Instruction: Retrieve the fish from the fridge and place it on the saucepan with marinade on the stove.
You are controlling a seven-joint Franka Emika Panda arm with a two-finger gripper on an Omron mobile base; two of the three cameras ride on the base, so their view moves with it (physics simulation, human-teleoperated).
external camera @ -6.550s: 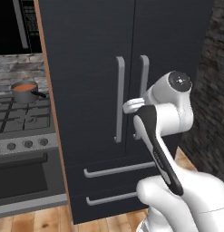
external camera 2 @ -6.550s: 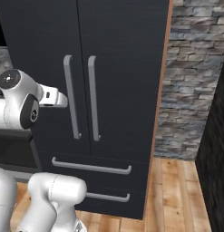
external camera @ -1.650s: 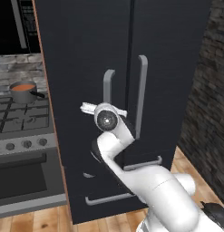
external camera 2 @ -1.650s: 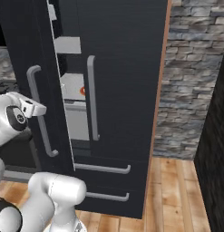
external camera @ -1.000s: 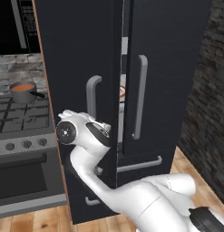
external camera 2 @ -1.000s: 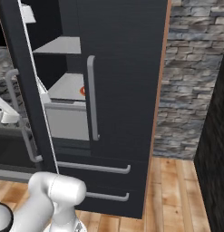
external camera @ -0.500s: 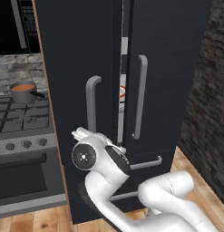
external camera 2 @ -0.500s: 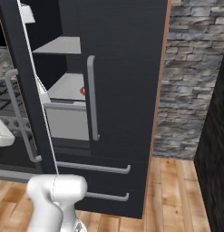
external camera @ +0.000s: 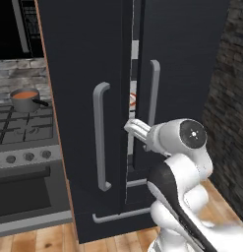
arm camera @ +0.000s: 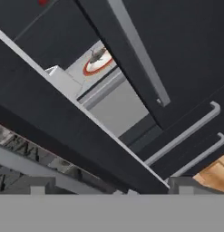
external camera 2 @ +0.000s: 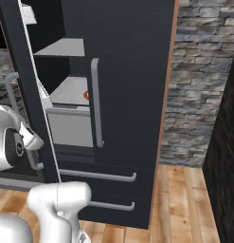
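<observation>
1 fish, a small flat grey-silver sliver, lies on 1 round white plate with an orange rim. The plate sits on a smooth grey-white shelf inside the fridge, above a pale boxy drawer. From the right base camera, only a slice of the plate's orange rim peeps past the shut door's edge.

The fridge is tall, matte black, with 2 upper doors: the left one stands ajar, the right one is shut. Each carries 1 long grey bar handle, rounded at the ends. Below are 2 drawer fronts, each with 1 horizontal grey bar.

The gripper hangs at the gap between the doors, just beside the open door's edge; its jaws are spread wide and hold nothing.

On the stove, 1 small round metal saucepan with a dark straight handle stands on the black grates, filled with flat orange-red marinade. Round knobs line the stove's front. Rough grey stone wall and wood plank floor lie to the fridge's right.
</observation>
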